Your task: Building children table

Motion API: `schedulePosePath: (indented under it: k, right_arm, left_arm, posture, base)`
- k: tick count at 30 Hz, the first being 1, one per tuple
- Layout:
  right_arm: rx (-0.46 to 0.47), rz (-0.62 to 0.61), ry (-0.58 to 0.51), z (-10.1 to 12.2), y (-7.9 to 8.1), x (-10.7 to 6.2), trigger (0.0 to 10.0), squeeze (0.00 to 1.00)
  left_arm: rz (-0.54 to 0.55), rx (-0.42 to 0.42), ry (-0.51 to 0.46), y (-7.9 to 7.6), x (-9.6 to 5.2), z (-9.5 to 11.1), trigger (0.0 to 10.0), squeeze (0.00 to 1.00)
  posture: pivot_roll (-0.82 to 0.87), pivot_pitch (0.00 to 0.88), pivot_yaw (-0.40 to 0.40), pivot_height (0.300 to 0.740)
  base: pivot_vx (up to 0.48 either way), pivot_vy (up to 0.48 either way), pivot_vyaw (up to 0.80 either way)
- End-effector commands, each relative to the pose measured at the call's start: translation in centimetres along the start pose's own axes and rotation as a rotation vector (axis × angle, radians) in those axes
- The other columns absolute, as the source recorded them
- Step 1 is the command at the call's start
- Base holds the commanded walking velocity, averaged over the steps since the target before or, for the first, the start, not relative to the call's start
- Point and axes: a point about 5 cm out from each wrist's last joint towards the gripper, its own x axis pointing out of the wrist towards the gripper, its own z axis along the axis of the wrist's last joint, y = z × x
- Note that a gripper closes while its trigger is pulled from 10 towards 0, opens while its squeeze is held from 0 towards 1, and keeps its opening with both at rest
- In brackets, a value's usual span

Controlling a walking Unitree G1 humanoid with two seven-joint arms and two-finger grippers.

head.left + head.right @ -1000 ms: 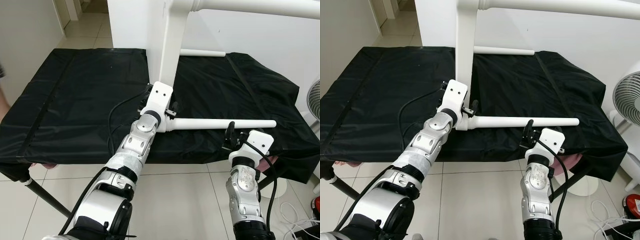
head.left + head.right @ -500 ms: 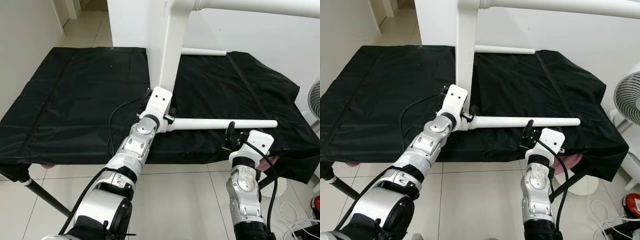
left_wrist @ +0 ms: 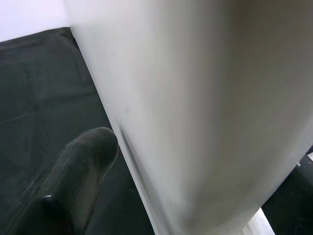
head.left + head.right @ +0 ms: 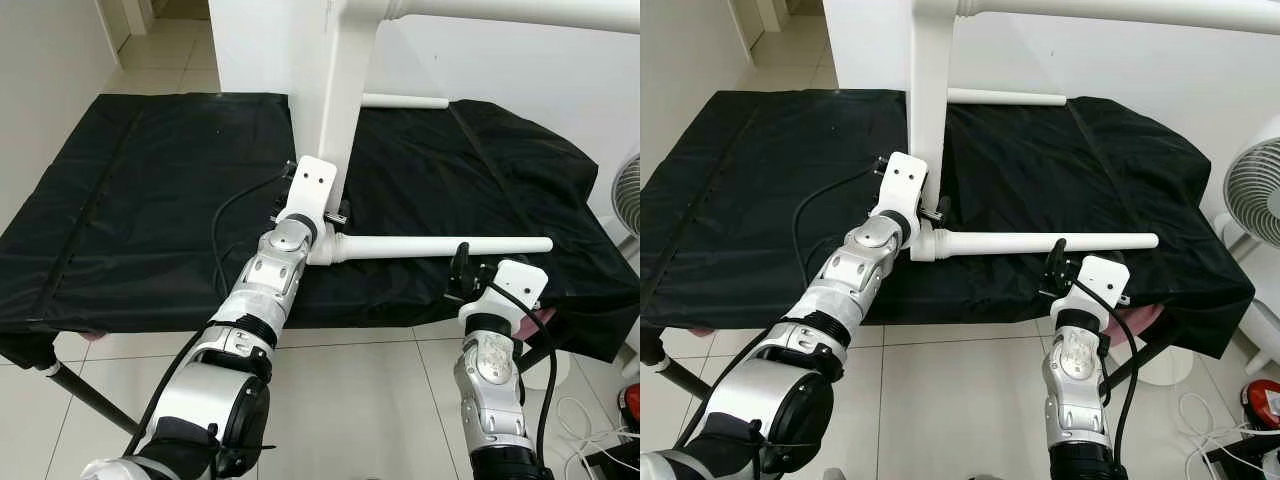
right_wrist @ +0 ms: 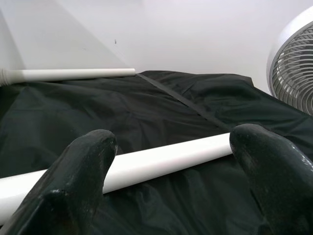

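Both hands [image 4: 335, 215] [image 4: 462, 272] at white leg [image 4: 440, 246]

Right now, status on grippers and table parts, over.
Left gripper at the thick end of the white round table leg, against the white upright panel. Right gripper open, short of the leg. Nothing blocking.

No readable text, label, brand, number or sign showing anywhere in these views.
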Motion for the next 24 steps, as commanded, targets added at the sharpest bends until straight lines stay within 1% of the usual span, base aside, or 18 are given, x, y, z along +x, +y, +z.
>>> schedulePosePath:
  k: [1,2,3,4,7,8,12,13,17,24]
  right_arm:
    - [-0.010,0.001,0.016,-0.2,-0.1,-0.2,10.0,0.00]
    - [-0.010,0.001,0.016,-0.2,-0.1,-0.2,10.0,0.00]
    - [-0.011,0.002,0.017,-0.2,-0.1,-0.2,10.0,0.00]
    - [-0.011,0.002,0.017,-0.2,-0.1,-0.2,10.0,0.00]
    - [-0.010,0.005,0.019,-0.2,0.0,-0.2,10.0,0.00]
    - [-0.010,0.005,0.019,-0.2,0.0,-0.2,10.0,0.00]
    - [-0.009,0.013,0.023,-0.2,0.2,-0.2,10.0,0.00]
    - [-0.008,0.016,0.024,-0.2,0.3,-0.2,10.0,0.00]
    - [-0.007,0.017,0.024,-0.2,0.3,-0.2,10.0,0.00]
    - [-0.006,0.025,0.027,-0.3,0.5,-0.1,10.0,0.00]
  left_arm:
    - [0.629,-0.055,0.025,0.2,-0.9,0.4,10.0,0.00]
    - [0.629,-0.055,0.025,0.2,-0.9,0.4,10.0,0.00]
    - [0.669,-0.058,0.025,0.7,-1.0,0.5,10.0,0.00]
    - [0.669,-0.058,0.025,0.7,-1.0,0.5,10.0,0.00]
    - [0.793,-0.067,0.022,2.6,-1.8,0.5,10.0,0.00]
    - [0.793,-0.067,0.022,2.6,-1.8,0.5,10.0,0.00]
    - [0.936,-0.107,0.028,4.7,-3.0,0.0,10.0,0.00]
    - [0.970,-0.097,0.028,5.0,-3.2,0.0,10.0,0.00]
    - [0.989,-0.087,0.026,5.2,-3.4,0.0,10.0,0.00]
    - [1.065,-0.050,0.020,5.7,-4.2,0.1,10.0,0.00]
  posture:
    - [-0.15,0.014,0.003,0.740]
    - [-0.15,0.014,0.003,0.740]
    - [-0.15,0.017,0.002,0.740]
    - [-0.15,0.017,0.002,0.740]
    - [-0.14,0.019,-0.001,0.740]
    - [-0.14,0.019,-0.001,0.740]
    - [-0.13,0.026,-0.010,0.740]
    - [-0.13,0.026,-0.010,0.740]
    - [-0.13,0.026,-0.010,0.740]
    - [-0.12,0.028,-0.013,0.740]
  base:
    - [0.000,0.000,0.00]
    - [0.000,0.000,0.00]
    - [0.000,0.000,0.00]
    - [0.000,0.000,0.00]
    - [0.000,0.000,0.00]
    - [0.000,0.000,0.00]
    - [0.000,0.000,0.00]
    - [0.000,0.000,0.00]
    - [0.000,0.000,0.00]
    - [0.000,0.000,0.00]
